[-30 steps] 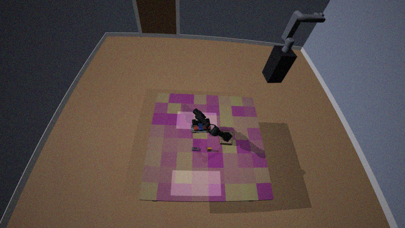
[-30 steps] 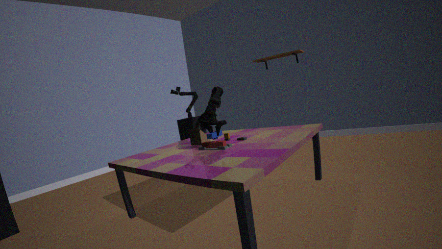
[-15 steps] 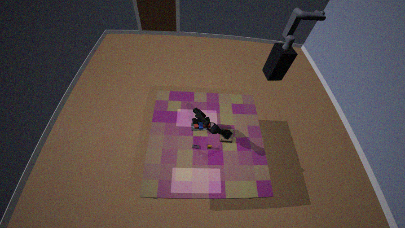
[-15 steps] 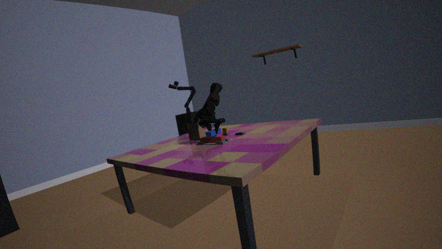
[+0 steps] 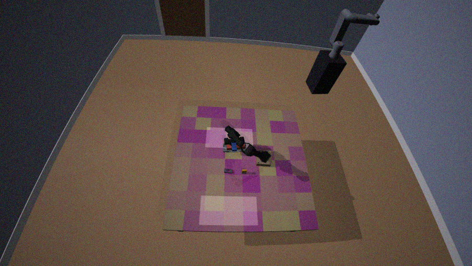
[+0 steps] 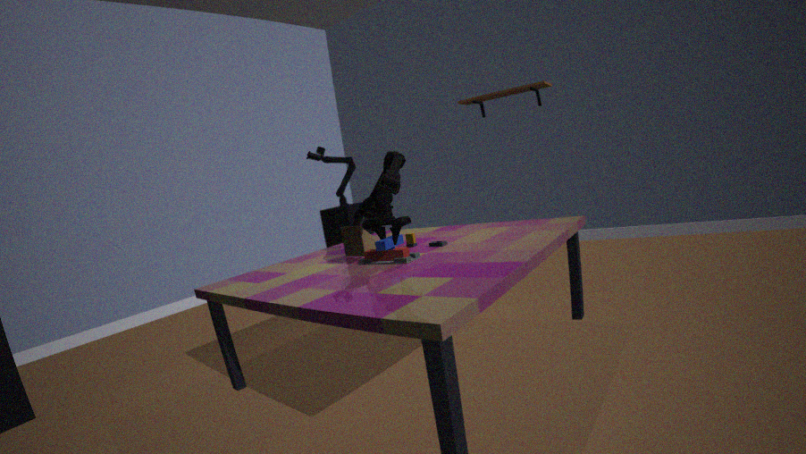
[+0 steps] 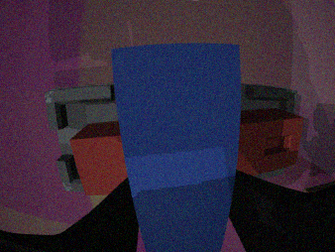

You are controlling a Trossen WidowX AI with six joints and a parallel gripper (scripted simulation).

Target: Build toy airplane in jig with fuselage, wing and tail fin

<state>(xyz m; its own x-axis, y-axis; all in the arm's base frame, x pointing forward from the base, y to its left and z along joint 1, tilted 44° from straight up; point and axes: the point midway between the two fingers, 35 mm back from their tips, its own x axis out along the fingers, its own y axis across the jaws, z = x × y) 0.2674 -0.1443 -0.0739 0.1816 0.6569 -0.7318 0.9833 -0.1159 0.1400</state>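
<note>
My gripper (image 6: 389, 239) (image 7: 175, 177) is shut on the blue wing (image 5: 234, 146) (image 6: 384, 244) (image 7: 177, 99), which lies crosswise over the middle of the red fuselage (image 5: 228, 147) (image 6: 385, 255) (image 7: 103, 161). The wing is at or just above the fuselage top; its tab and the middle socket are hidden, so I cannot tell whether it is seated. The fuselage lies in the grey jig (image 6: 364, 262) (image 7: 81, 94), with an open socket near its right end in the wrist view. The yellow tail fin (image 5: 244, 170) (image 6: 410, 239) stands on the table, apart from the jig.
A small grey piece (image 5: 228, 170) (image 6: 438, 243) lies on the table (image 5: 189, 165) (image 6: 484, 253) beside the tail fin. The arm's base stands on a tan block (image 5: 263, 163) (image 6: 353, 241) near the jig. A black box (image 5: 325, 72) with a second arm stands beyond the table.
</note>
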